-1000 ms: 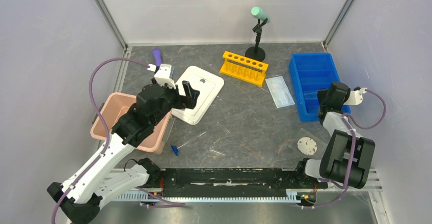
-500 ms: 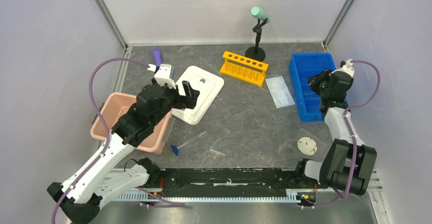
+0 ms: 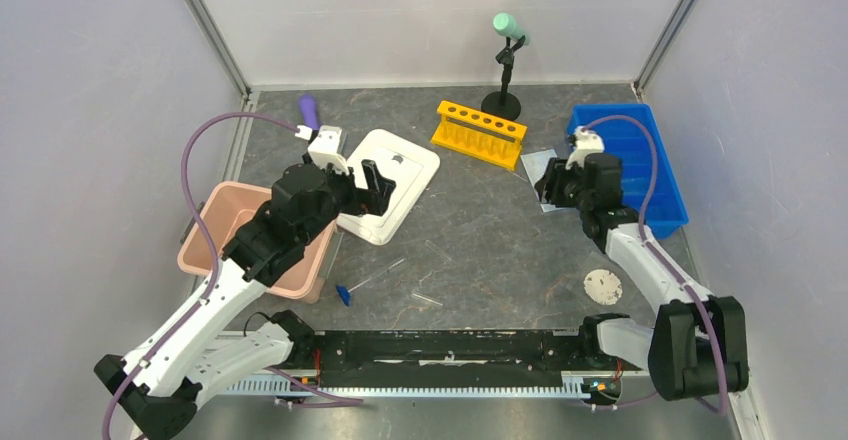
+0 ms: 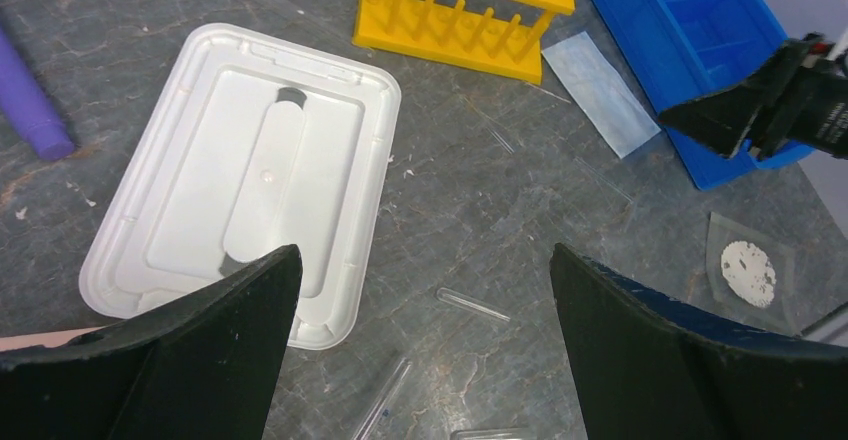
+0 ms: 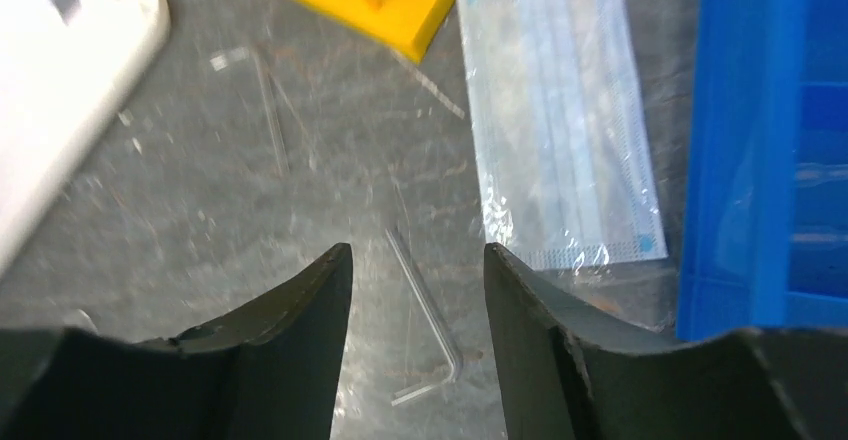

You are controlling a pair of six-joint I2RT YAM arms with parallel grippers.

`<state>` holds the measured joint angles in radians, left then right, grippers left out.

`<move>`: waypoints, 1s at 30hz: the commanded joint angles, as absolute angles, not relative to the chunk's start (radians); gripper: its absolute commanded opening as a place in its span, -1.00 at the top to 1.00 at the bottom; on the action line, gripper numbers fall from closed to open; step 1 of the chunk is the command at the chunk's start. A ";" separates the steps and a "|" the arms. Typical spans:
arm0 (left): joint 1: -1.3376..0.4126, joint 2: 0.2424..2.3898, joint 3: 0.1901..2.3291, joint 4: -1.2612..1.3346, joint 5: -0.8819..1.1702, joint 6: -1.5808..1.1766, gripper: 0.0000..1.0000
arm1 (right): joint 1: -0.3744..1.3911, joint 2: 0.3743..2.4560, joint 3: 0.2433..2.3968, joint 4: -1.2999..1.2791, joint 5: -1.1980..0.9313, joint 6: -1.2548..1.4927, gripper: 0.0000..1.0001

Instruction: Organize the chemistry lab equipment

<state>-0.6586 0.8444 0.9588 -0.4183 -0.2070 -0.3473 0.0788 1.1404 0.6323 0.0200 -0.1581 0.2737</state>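
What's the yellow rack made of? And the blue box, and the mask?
Yellow rack: probably hard plastic, smooth and evenly coloured. Blue box: likely moulded plastic, glossy, with ribbed dividers. Mask: soft pleated fabric, seemingly sealed in clear film that glints.

**Setting:** robot test cell dressed as a chemistry bench.

**Enclosure:** grey stone-patterned worktop, shut in at the left, far and right edges by plain pale walls on metal corner posts.

**Rig:** black rail along the near edge, carrying the left arm and the right arm, both with purple cables.

**Lab ware:**
- yellow test-tube rack, far middle
- blue compartment bin, right edge
- pink tub, left edge
- white plastic tray
- loose clear tubes
- blue-capped tube
- flat clear bag holding a white disc
- wrapped face mask
- black stand with a mint-green top, far edge
- purple cylinder, far left corner
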 commanded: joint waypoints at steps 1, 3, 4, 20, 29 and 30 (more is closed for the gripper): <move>-0.661 0.880 1.013 -0.450 -0.111 -0.387 -0.99 | 0.173 1.216 0.720 -0.134 -0.033 0.084 -0.16; -0.661 0.899 1.040 -0.490 -0.068 -0.396 -0.99 | 0.201 1.260 0.757 -0.175 -0.018 0.040 -0.16; -0.661 0.907 1.048 -0.508 -0.051 -0.394 -0.99 | 0.215 1.286 0.777 -0.194 -0.022 0.024 -0.14; -0.661 0.900 0.979 -0.534 -0.102 -0.323 -0.99 | 0.325 1.562 0.923 -0.315 0.042 -0.097 0.08; -0.661 0.893 0.977 -0.541 -0.139 -0.314 -0.99 | 0.327 1.592 0.905 -0.316 0.049 -0.100 0.16; -0.661 0.894 0.976 -0.540 -0.139 -0.314 -0.99 | 0.327 1.596 0.904 -0.315 0.052 -0.100 0.17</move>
<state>-0.6586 0.9096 0.9749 -0.5491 -0.1108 -0.3473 0.3252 1.5902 0.8871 -0.3252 0.0357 -0.0818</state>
